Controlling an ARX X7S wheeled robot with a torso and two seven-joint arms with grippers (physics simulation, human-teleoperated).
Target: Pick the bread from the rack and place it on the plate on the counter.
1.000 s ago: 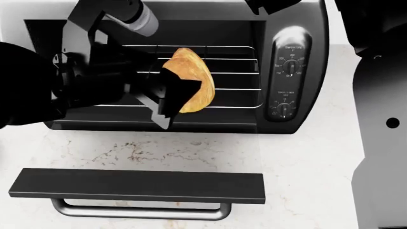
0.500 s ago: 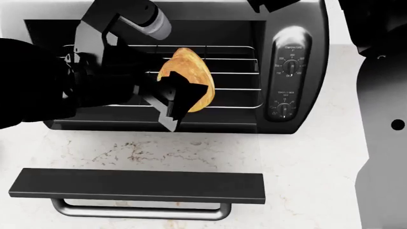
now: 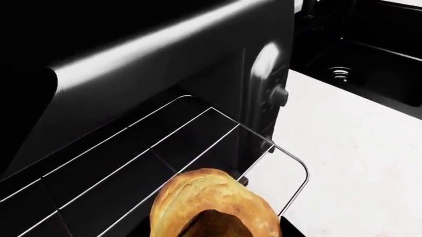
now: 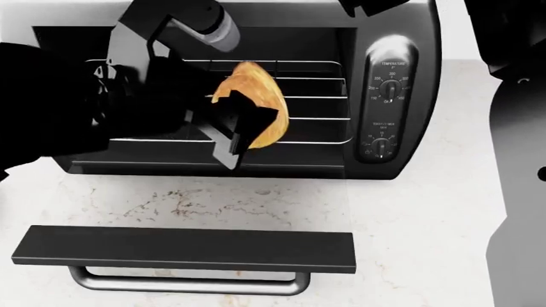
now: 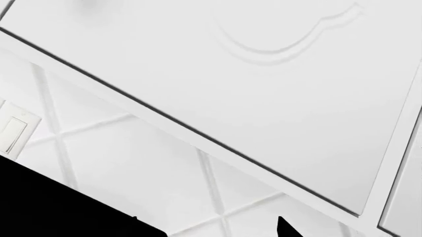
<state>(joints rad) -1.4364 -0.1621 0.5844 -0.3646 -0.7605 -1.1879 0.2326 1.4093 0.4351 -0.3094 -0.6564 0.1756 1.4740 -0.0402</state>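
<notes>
The bread [image 4: 256, 96] is a golden oval bun, held tilted on edge just over the silver wire rack [image 4: 316, 96] inside the black toaster oven. My left gripper [image 4: 241, 123] reaches in from the left and is shut on the bread. The left wrist view shows the bread [image 3: 211, 197] close up above the rack's front corner [image 3: 290, 158]. My right gripper [image 5: 211, 232] points at a white wall, its dark fingers apart with nothing between them. The white veined counter [image 4: 256, 198] lies in front of the oven. The plate is out of view.
The oven door [image 4: 183, 248] lies open and flat over the counter, its metal handle [image 4: 188, 281] toward me. The oven's control panel with two knobs [image 4: 388, 102] stands right of the opening. A dark sink [image 3: 369, 64] lies beyond the oven. My right arm [image 4: 520, 160] fills the right edge.
My left arm has shifted a little to the right and up, and now has the bread in its grip. The right arm has drifted toward the right edge.
</notes>
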